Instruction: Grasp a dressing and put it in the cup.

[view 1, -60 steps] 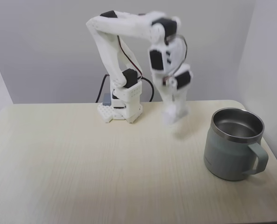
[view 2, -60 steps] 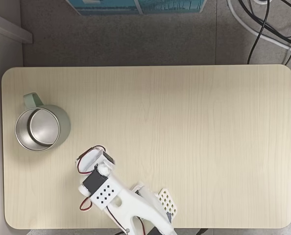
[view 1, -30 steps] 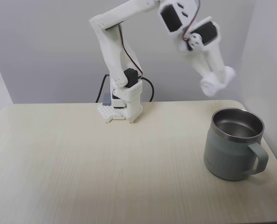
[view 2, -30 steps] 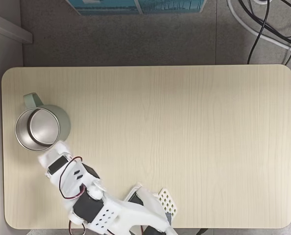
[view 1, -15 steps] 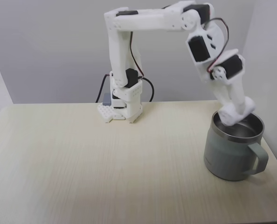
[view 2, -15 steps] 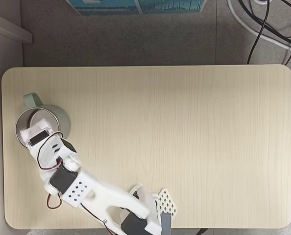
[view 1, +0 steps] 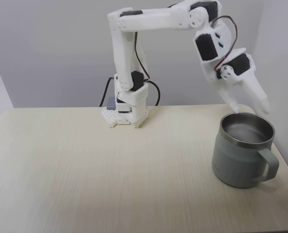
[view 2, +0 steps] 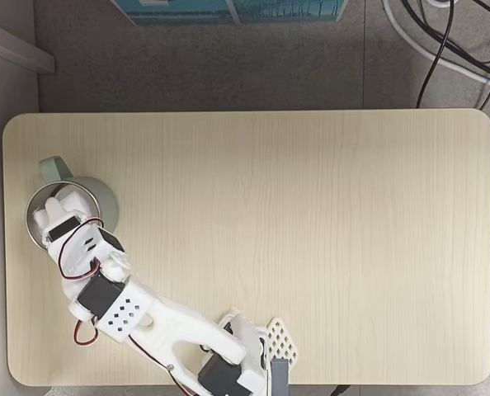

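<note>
Dressing: none visible; I cannot tell whether it lies inside the cup (view 1: pixel 242 155). One cup stands on the tabletop (view 1: pixel 110 170). My one claw (view 1: pixel 250 109) hangs over its rim, fingers apart, holding nothing.

The cup (view 1: pixel 243 150) stands on the counter (view 1: pixel 110 170) near its right edge in a fixed view from the front, and near the left edge in a fixed view from above (view 2: pixel 70 216). Its handle (view 1: pixel 270 165) points away from the arm's base (view 1: pixel 127 114), which sits at the counter's back edge, left of the cup. The hand (view 1: pixel 250 110) hangs just above the cup's rim, its fingers spread over the opening. From above, the hand (view 2: pixel 57 213) lies over the cup's inside.
</note>
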Available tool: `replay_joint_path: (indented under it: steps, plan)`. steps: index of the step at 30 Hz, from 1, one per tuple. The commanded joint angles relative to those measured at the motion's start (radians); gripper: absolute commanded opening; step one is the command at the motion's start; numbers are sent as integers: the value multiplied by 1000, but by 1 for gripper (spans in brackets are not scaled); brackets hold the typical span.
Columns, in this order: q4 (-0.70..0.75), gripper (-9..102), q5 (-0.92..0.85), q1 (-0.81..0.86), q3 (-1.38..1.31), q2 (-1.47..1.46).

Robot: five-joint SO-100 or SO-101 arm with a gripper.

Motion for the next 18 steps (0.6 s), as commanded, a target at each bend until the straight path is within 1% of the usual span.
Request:
replay_joint_path:
  steps: [1, 18]
  plan:
    - [6, 32, 3, -11, 48, -55]
    - [8, 31, -11, -18, 40, -44]
